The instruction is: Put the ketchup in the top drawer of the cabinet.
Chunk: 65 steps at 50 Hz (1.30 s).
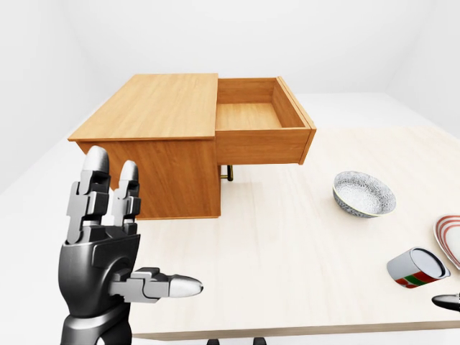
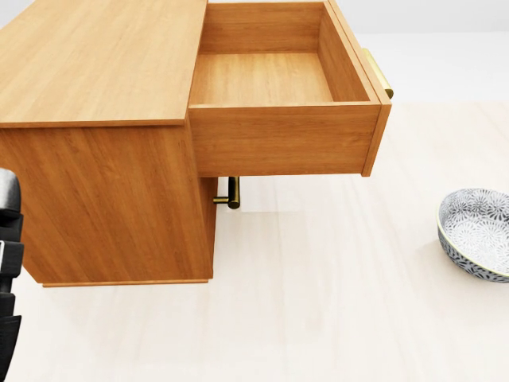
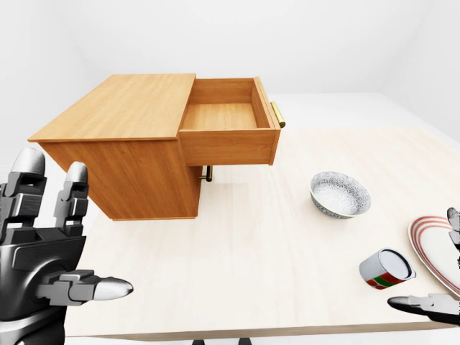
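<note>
- Ketchup: not identifiable in any view; only candidate a small can (image 3: 387,269) lying tipped at lower right of worktop (image 3: 251,244), label unreadable.
- Top drawer (image 2: 270,79) of cabinet (image 1: 154,144) pulled fully out, empty, ready for drop-in.
- Patterned bowl (image 1: 364,194) and striped plate (image 3: 435,251) beside can, well apart from drawer.
- Left robot hand (image 1: 100,244) raised, fingers spread apart, holding nothing.
- Right robot hand (image 3: 431,305) barely in view at edge near can; cannot tell state.
</note>
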{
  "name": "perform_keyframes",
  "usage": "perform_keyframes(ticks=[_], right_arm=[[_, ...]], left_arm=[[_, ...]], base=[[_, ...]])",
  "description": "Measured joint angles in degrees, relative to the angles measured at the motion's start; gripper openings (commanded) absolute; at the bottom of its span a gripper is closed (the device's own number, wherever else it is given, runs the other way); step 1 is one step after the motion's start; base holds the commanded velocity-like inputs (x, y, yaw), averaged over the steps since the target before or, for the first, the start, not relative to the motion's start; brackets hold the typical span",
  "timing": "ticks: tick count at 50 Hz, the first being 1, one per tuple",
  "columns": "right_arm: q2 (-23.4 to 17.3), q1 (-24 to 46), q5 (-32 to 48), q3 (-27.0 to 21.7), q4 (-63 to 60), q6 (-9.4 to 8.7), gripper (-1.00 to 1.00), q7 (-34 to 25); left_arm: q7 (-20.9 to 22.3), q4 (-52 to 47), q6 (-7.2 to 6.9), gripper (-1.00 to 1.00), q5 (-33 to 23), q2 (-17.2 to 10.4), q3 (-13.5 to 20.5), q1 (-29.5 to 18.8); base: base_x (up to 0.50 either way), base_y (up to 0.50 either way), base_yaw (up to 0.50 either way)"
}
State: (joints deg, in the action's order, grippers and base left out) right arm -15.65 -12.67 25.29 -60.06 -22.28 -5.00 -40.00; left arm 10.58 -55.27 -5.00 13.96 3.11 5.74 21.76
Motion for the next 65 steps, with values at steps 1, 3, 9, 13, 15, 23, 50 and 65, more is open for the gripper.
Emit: perform_keyframes(ticks=[1, 3, 9, 13, 15, 23, 50, 65], right_arm=[[-0.21, 0.08, 0.12, 0.22, 0.49, 0.00, 1.00, 0.00], [-0.68, 0.27, 0.38, 0.66, 1.49, 0.00, 1.00, 0.00], [-2.21, 0.94, 0.91, 1.82, 4.50, 0.00, 1.00, 0.00], [-3.16, 1.34, 1.02, 2.62, 6.74, 0.00, 1.00, 0.00], [-3.57, 1.51, 1.04, 3.11, 7.98, 0.00, 1.00, 0.00], [-5.31, 2.09, 0.55, 4.97, 13.36, 0.00, 1.00, 0.00], [-9.51, 2.08, -2.17, 7.86, 27.33, 0.00, 1.00, 0.00], [-12.01, 2.48, -3.26, 9.37, 33.37, 0.00, 1.00, 0.00]], left_arm=[[0.00, 0.03, 0.00, 1.00, -0.01, -0.01, -0.02, 0.01], [0.00, 0.08, 0.00, 1.00, -0.05, -0.02, -0.06, 0.04], [0.03, 0.40, 0.00, 1.00, -0.24, -0.06, -0.28, 0.18], [0.00, 0.61, 0.00, 1.00, -0.30, -0.11, -0.33, 0.18], [0.02, 0.77, 0.00, 1.00, -0.39, -0.12, -0.43, 0.21], [-0.12, 1.32, 0.00, 1.00, -0.82, -0.27, -0.94, 0.37], [-0.33, 1.58, 0.26, 1.00, -1.23, -0.57, -1.69, 1.00], [-0.49, 1.79, 0.63, 1.00, -1.51, -0.67, -2.02, 1.23]], base=[[0.00, 0.00, 0.00], [0.00, 0.00, 0.00], [0.00, 0.00, 0.00], [0.00, 0.00, 0.00], [0.00, 0.00, 0.00], [0.00, 0.00, 0.00], [0.00, 0.00, 0.00], [0.00, 0.00, 0.00]])
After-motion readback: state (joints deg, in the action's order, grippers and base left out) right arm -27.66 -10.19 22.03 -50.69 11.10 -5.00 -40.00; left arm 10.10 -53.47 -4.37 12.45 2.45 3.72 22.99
